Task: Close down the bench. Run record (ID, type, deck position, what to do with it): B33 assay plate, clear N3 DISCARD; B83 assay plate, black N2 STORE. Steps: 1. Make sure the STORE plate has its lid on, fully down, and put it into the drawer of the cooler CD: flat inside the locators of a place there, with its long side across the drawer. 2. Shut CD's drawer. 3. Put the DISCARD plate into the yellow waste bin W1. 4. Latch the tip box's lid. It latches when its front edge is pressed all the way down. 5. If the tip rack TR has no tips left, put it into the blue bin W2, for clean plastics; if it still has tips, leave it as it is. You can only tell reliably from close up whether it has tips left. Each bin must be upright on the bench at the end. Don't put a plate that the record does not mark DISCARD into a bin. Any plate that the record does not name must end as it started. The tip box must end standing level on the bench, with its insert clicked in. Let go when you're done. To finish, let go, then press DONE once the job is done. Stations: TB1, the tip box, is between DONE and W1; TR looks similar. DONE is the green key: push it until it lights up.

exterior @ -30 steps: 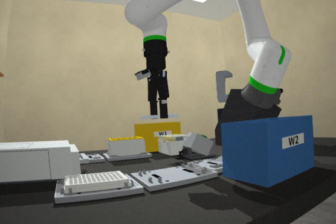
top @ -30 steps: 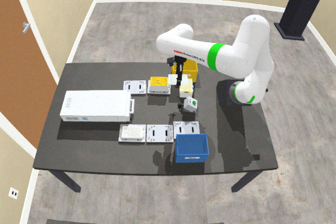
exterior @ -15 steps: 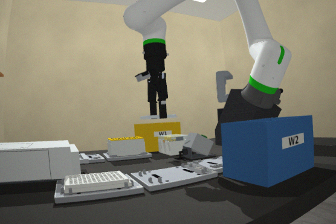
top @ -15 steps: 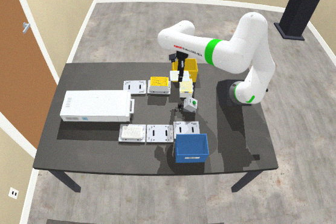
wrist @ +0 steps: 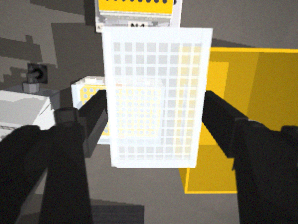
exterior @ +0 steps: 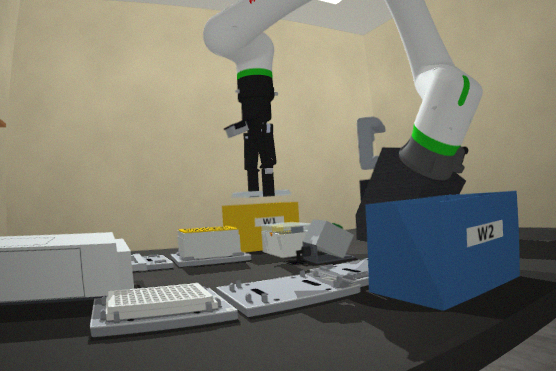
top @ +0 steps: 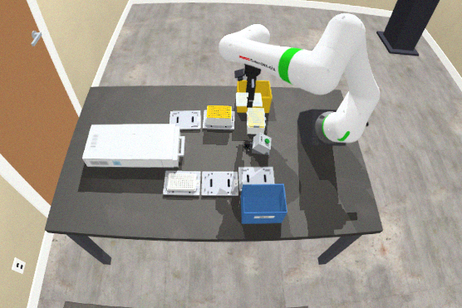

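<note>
My gripper (top: 250, 95) is shut on the clear assay plate (top: 249, 100) and holds it flat by its long sides, high above the bench. In the side view the plate (exterior: 261, 193) hangs just above the rim of the yellow bin W1 (exterior: 260, 225). In the wrist view the plate (wrist: 156, 97) sits between my fingers, and only its right part is over the yellow bin. The rest is over the tip box TB1 (wrist: 87, 95). The cooler CD (top: 130, 145) stands at the left with its drawer in.
The tip box (top: 256, 120) stands between W1 (top: 254, 95) and the green DONE key (top: 262, 143). The yellow-topped tip rack TR (top: 218, 116) is left of it. The blue bin W2 (top: 263, 202) stands at the front. A white plate (top: 181, 182) sits on a nest beside two empty nests.
</note>
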Action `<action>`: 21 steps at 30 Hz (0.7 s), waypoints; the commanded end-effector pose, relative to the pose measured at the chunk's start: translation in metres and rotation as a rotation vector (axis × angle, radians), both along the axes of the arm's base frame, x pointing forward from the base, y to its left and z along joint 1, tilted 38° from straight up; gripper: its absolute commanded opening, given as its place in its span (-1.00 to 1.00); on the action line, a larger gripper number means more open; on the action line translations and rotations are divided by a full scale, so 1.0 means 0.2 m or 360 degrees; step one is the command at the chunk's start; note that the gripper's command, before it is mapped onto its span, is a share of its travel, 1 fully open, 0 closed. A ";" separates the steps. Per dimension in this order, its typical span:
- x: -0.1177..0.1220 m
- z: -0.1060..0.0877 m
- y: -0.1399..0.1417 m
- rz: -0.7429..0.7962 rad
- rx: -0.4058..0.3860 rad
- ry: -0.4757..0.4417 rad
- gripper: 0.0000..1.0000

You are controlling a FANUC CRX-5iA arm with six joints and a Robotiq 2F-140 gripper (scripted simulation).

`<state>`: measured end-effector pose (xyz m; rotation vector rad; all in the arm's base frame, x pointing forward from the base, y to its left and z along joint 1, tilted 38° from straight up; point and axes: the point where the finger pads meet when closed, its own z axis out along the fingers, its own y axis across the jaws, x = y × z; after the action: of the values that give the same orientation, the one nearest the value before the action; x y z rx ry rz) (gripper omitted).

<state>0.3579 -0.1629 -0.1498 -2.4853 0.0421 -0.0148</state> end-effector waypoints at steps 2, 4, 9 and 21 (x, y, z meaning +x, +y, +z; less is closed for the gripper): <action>-0.02 -0.03 -0.05 0.0000 -0.0002 -0.0001 -0.80; -0.02 -0.04 -0.06 0.0000 -0.0002 -0.0001 -0.80; -0.05 -0.08 -0.11 0.0000 -0.0002 -0.0001 -0.80; -0.10 -0.15 -0.20 0.0000 -0.0002 -0.0001 -0.80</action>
<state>0.3401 -0.1989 -0.1780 -2.4853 0.0422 -0.0148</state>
